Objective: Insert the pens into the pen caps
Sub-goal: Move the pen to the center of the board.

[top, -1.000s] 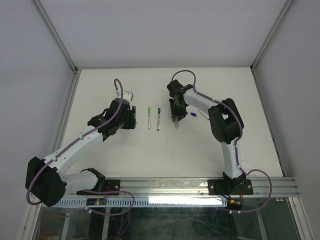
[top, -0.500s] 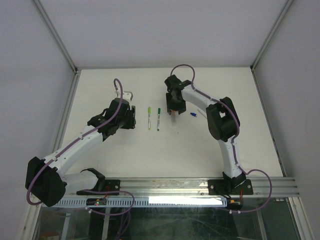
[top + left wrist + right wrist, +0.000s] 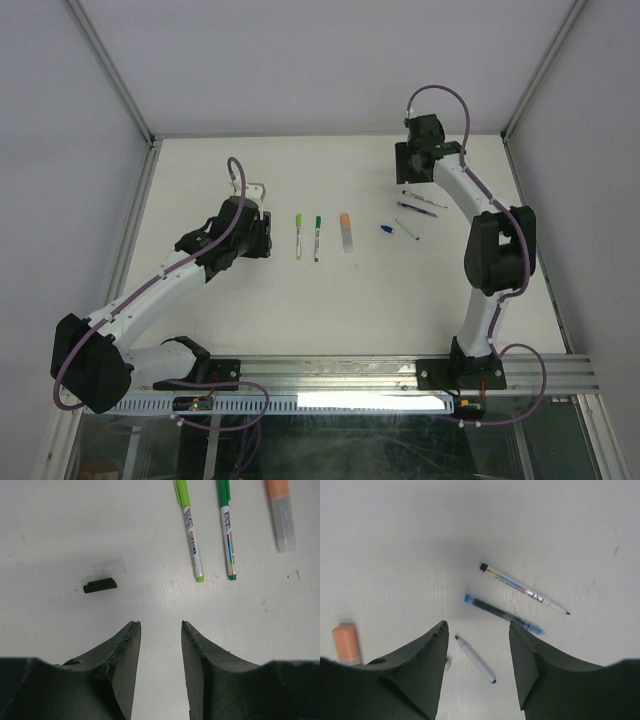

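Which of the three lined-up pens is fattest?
The orange-capped pen, rightmost in the row; the lime-capped pen and dark-green-capped pen are slim.

White arms (image 3: 150, 290), black joints (image 3: 497, 250), purple cables (image 3: 233, 175); fingers (image 3: 125, 660) apparently matte black.

Overhead camera, above and behind the arms (image 3: 150, 290), takes in the whole table (image 3: 200, 330). Both wrist cameras look steeply down at close range, the right from higher. All three catch the orange-capped pen (image 3: 346, 232), at two o'clock in the left wrist view and eight o'clock in the right's.
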`<state>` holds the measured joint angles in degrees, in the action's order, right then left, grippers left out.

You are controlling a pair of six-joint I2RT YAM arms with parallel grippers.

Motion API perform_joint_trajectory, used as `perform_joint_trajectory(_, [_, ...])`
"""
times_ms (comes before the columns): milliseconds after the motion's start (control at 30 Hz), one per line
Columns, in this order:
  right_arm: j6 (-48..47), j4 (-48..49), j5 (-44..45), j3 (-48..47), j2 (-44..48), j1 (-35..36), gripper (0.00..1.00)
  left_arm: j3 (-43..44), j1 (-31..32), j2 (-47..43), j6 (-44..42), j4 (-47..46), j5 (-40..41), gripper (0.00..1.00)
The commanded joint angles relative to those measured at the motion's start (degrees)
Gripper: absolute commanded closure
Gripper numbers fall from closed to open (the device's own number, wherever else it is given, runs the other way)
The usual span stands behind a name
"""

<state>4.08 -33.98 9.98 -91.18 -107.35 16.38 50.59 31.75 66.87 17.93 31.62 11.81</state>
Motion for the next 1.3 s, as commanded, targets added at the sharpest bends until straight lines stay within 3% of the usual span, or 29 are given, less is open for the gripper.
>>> perform_joint_trajectory(0, [-8.6,-4.8,-10.2,-10.7,-7.8,-5.9,0.46,0.9,-0.8,-0.1,-1.0,-3.0,-0.2,0.61])
perform_joint_trajectory(133, [-13.1,-12.8,-18.3,-21.4,-16.8,-11.0,0.46,1.1,-0.9,0.8,-1.1,-3.0,-0.5,0.61])
perform_joint_trajectory(433, [-22.5,-17.1,-18.3,-29.6,-25.7,-12.6,0.47,1.3,-1.5,2.2,-1.3,-3.0,-1.1,0.61])
perform_joint_trajectory(700, [-24.8,-17.0,-21.2,-26.5,-25.5,-12.8,0.49,1.6,-2.3,3.0,-1.5,-3.0,-2.1,0.61])
perform_joint_trajectory(1100, [-25.2,-17.7,-15.2,-26.2,-27.4,-12.9,0.52,1.7,-2.7,3.9,-1.7,-3.0,-3.0,0.62])
perform_joint_trajectory(1267, [-25.1,-17.9,-16.7,-24.8,-27.1,-12.8,0.56,1.8,-2.9,4.2,-1.7,-2.9,-3.2,0.62])
